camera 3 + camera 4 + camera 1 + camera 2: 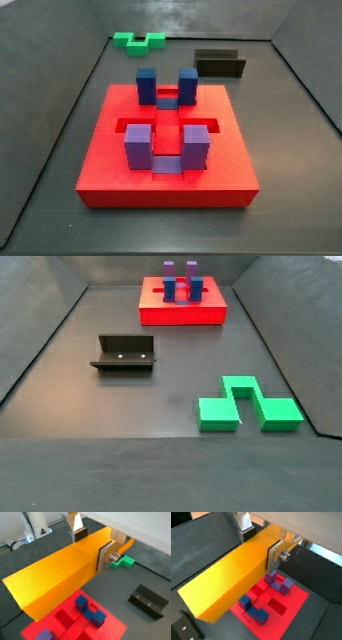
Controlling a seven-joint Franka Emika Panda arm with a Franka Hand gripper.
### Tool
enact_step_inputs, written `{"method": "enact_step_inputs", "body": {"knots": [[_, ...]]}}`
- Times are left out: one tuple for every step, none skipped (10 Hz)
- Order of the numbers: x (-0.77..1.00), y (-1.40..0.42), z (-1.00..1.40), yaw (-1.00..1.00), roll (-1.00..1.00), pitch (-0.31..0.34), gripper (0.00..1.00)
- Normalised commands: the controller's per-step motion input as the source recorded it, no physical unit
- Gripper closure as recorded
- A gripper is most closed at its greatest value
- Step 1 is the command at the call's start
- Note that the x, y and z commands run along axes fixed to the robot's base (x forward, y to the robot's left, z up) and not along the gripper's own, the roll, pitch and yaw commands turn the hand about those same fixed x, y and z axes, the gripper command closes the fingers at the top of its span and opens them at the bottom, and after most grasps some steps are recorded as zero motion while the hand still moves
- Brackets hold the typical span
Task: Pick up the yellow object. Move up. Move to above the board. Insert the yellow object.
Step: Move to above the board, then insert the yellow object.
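Note:
My gripper (92, 546) is shut on the yellow object (60, 574), a long yellow-orange bar. One finger plate presses each long side, as both wrist views show (262, 544). The bar (231, 577) hangs in the air, above the red board (294, 599) and off to one side of it. The board (67, 626) lies flat on the floor with blue posts (167, 85) and purple posts (167, 145) upright around its slots. In both side views the board (183, 311) shows whole, but the gripper and the bar are out of view.
A green notched block (247, 406) lies on the floor away from the board (167, 175), and shows in a wrist view (123, 562). The dark fixture (124, 353) stands between them, also in a side view (221, 63). Grey walls enclose the floor.

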Motion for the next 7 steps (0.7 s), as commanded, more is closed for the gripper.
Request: {"method": "enact_step_inputs", "body": {"knots": [[0.08,-0.27,0.06,0.01,0.0,0.152,1.0],[0.0,0.0,-0.05,0.0,0.0,0.0,1.0],[0.05,0.0,-0.21,0.0,0.0,0.0,1.0],[0.03,0.0,-0.4,0.0,0.0,-0.037,1.0],[0.07,-0.03,-0.61,0.0,0.06,-0.053,1.0],[0.0,-0.3,-0.82,0.13,0.2,-0.09,1.0],[0.0,-0.42,-0.79,0.23,0.21,-0.121,1.0]]}}
